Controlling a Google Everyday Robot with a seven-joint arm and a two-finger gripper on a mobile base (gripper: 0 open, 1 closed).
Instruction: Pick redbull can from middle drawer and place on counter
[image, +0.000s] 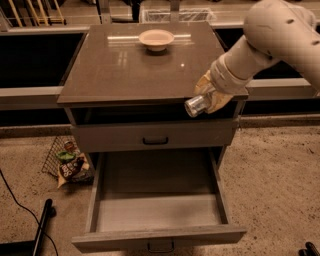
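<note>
My gripper is shut on the redbull can, a small shiny silver can held tilted with its end facing the camera. It hangs in the air at the front right edge of the counter, about level with the slab. The white arm reaches in from the upper right. The middle drawer is pulled wide open below, its grey floor bare. The tan fingers are plainly visible around the can.
A tan round bowl sits at the back middle of the counter. A shut drawer front with dark handle is above the open drawer. A wire basket with packets stands on the floor at left. A dark cable and pole lie bottom left.
</note>
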